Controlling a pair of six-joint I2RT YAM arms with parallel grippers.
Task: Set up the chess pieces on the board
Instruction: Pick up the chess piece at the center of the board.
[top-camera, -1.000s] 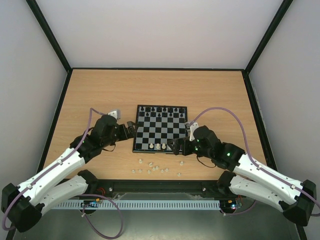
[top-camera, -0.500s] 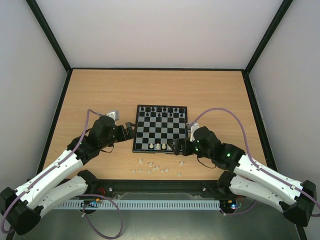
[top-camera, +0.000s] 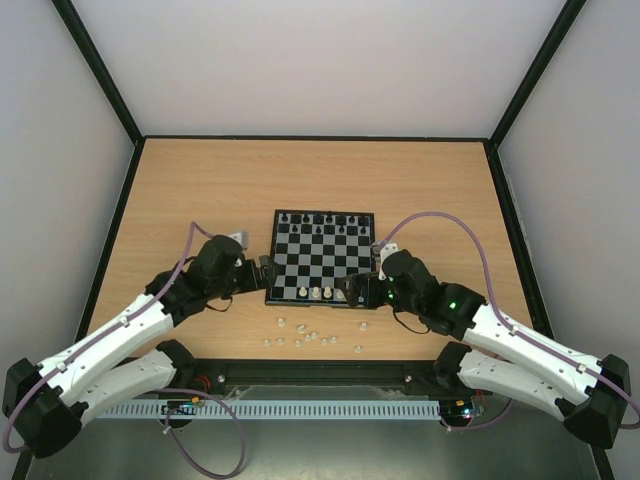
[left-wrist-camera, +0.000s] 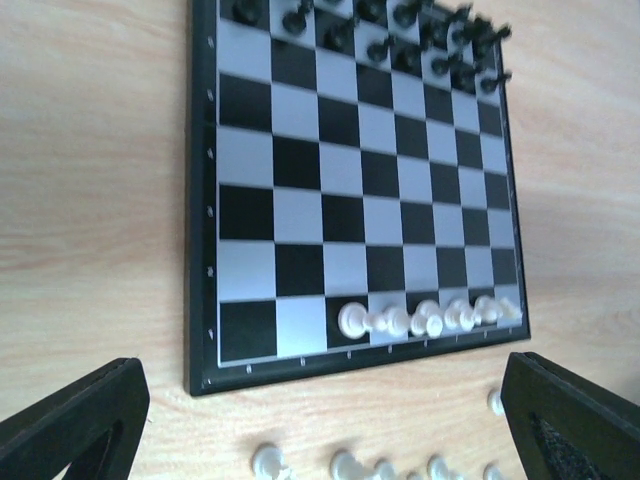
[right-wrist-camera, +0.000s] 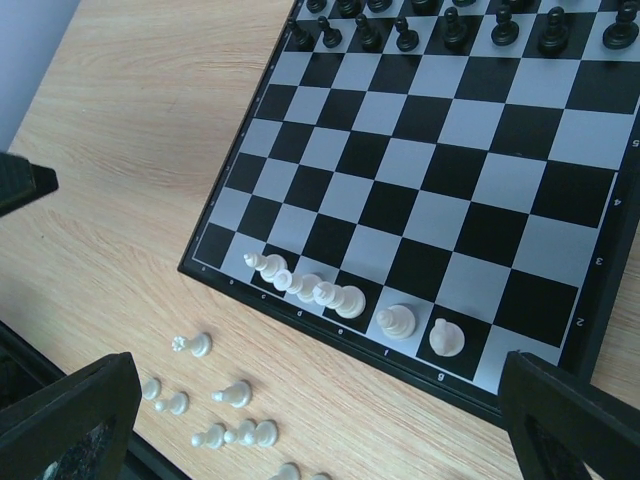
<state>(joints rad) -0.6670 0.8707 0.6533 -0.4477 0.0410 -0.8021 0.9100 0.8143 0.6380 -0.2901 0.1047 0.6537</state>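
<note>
Just nudged in closer to the board (top-camera: 322, 262), left gripper (top-camera: 262, 270) by its left edge, right gripper (top-camera: 349, 292) at the near-right corner, both spread wide and empty, so a bunch of white pieces (top-camera: 305, 336) still sit loose on the table (top-camera: 200, 190) out front.

From above, the loose chess pieces (top-camera: 305, 335) on the desk (top-camera: 200, 190) are too small to tell apart, the left wrist view's lower edge cuts several of them, and both wrist views crop the board (right-wrist-camera: 420, 180) along its far edge.
</note>
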